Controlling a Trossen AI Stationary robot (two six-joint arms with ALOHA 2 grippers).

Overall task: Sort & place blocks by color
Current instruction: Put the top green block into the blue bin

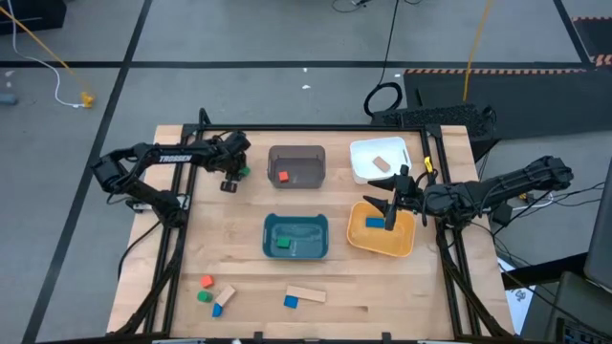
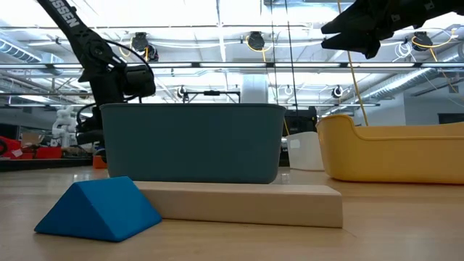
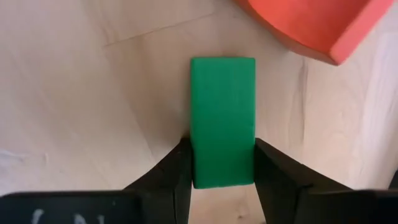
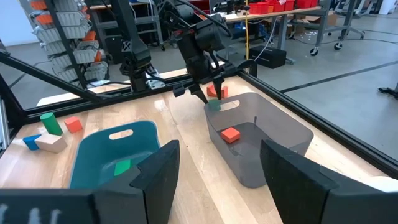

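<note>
The high view looks straight down on the whole table from well above, and the low view sits at table-top height at the six o'clock edge, facing twelve o'clock, very close to a blue wedge and a plain wood bar with the teal tray just behind. The left wrist view points steeply down, very near a green block on bare wood. The right wrist view faces from three o'clock toward nine o'clock across the table, sharing the teal tray and the grey tray with the high view.
</note>
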